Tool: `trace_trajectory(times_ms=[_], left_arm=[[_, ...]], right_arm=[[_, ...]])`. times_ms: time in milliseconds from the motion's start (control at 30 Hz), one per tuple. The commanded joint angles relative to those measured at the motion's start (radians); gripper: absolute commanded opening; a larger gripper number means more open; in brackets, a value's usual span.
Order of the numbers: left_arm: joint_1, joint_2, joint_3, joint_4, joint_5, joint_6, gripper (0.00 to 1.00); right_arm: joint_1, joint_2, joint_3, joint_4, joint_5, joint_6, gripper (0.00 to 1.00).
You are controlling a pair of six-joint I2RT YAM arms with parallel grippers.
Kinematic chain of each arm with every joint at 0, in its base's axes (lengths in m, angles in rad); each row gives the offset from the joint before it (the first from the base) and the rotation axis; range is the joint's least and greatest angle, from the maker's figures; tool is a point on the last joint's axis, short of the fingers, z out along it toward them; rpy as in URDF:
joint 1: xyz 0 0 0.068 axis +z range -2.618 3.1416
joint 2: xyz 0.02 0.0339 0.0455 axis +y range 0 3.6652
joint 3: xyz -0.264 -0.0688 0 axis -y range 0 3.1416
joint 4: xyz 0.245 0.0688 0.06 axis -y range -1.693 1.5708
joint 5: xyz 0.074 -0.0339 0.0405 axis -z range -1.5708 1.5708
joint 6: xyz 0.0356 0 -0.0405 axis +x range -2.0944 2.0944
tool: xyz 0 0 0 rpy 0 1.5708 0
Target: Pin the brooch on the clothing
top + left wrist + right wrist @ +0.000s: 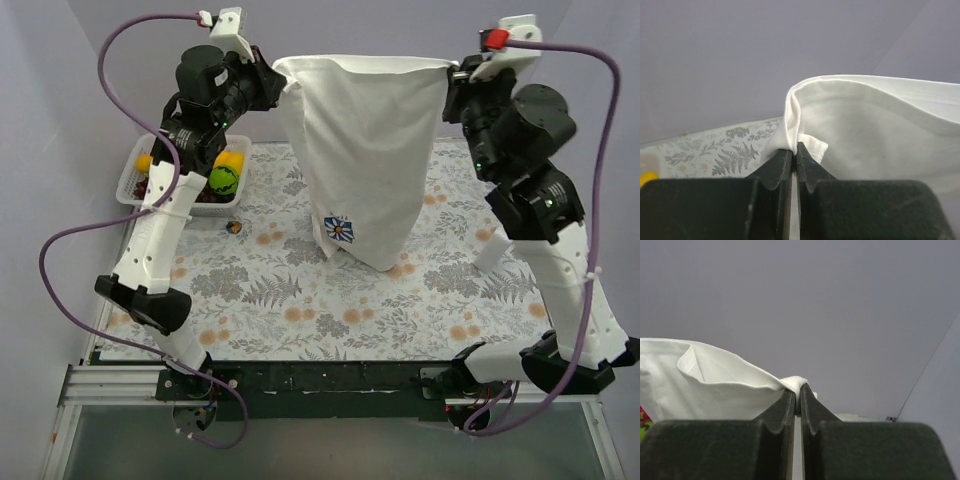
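Observation:
The clothing (365,150), a white T-shirt, hangs stretched between both grippers above the back of the table, and its lower end touches the floral cloth. A blue-and-white flower emblem (339,228) shows near its lower edge. My left gripper (278,88) is shut on the shirt's top left corner; the left wrist view shows the fabric (865,130) pinched at the tips (795,148). My right gripper (452,72) is shut on the top right corner, with a fold of fabric (715,380) between the tips (799,391). A small round dark piece (233,226), possibly the brooch, lies on the table left of the shirt.
A white basket (133,180) holding yellow, green and red items stands at the back left under the left arm. A small white object (490,250) lies by the right arm. Grey-purple walls close the back and both sides. A floral cloth (300,300) covers the table.

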Motion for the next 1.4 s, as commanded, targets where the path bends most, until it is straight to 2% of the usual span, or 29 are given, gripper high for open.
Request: trace_trajectory(times_ms=[0,300,433,600,933,1067,1167,1267,1367], left_arm=[[0.0,-0.121,0.041,0.108,0.012,0.088,0.0],[0.0,-0.245,0.054,0.166,0.153,0.1,0.0],[0.0,-0.277,0.079,0.182,0.286,0.135,0.0],[0.0,-0.285,0.116,0.191,0.307,0.14,0.0],[0.0,-0.231,0.085,0.162,0.19,0.137,0.0],[0.014,-0.153,0.1,0.107,0.17,0.137,0.0],[0.068,-0.089,0.11,0.093,0.225,0.113,0.0],[0.149,-0.04,0.124,0.102,0.297,0.068,0.0],[0.226,-0.01,0.128,0.143,0.352,0.034,0.0]], right_arm=[[-0.001,-0.069,-0.039,0.181,-0.047,-0.024,0.01],[-0.001,-0.217,-0.119,0.282,-0.202,0.006,0.01],[-0.001,-0.265,-0.123,0.306,-0.258,0.029,0.01],[-0.001,-0.288,-0.105,0.311,-0.299,0.051,0.01],[-0.001,-0.238,-0.116,0.273,-0.196,-0.017,0.01],[-0.001,-0.124,-0.005,0.132,-0.121,-0.037,0.01],[-0.007,-0.012,0.09,0.011,-0.084,-0.046,0.01],[-0.079,0.063,0.131,-0.043,-0.122,0.018,0.01],[-0.272,0.089,0.119,-0.06,-0.257,0.126,0.01]])
